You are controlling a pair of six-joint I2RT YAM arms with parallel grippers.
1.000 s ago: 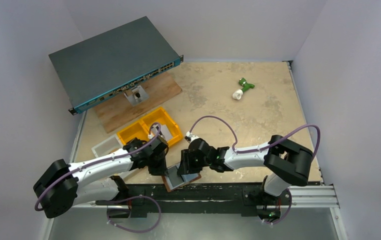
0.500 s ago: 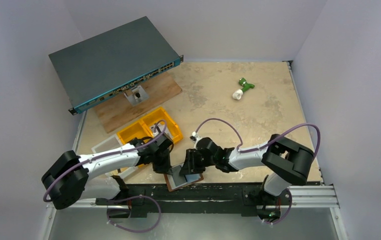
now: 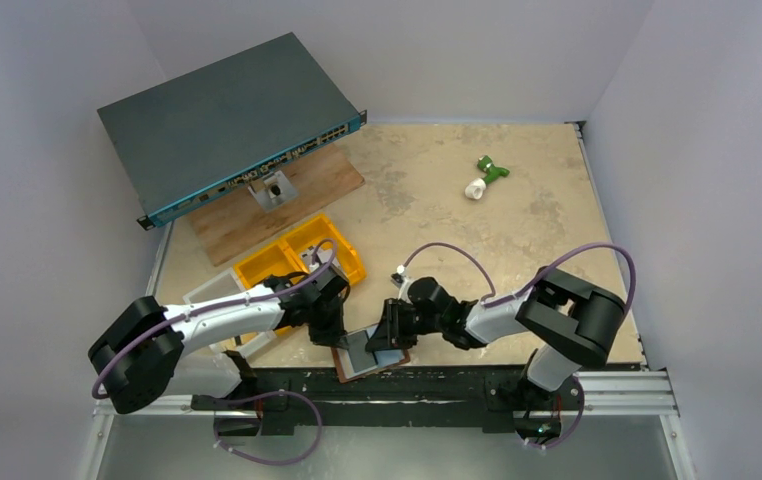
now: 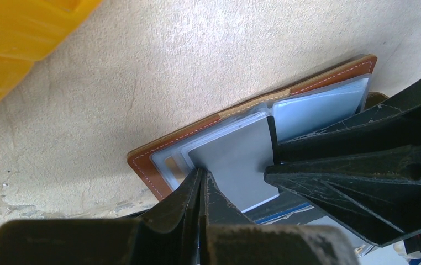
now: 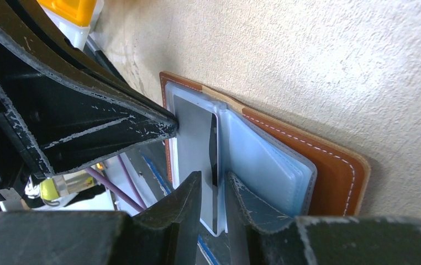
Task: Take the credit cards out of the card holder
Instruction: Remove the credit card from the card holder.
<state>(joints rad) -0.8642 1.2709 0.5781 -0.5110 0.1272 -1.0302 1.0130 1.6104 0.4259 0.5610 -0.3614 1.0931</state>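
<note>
Card holder lies open at the bottom centre of the overhead view. Left gripper, fingers pressed together, touches a grey credit card. Right gripper, fingers slightly apart, straddles its edge; whether it grips is unclear.

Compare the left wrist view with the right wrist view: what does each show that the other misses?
Left wrist only: the left gripper, fingertips shut against the near edge of the pale grey-blue credit card. Right wrist only: the right gripper, fingers narrowly apart, straddling a thin raised edge beside the fold, plus a purple cable. Both: the open brown leather card holder flat on the beige table, its clear sleeves, the yellow plastic bin at a corner, and the other arm's black fingers.
</note>
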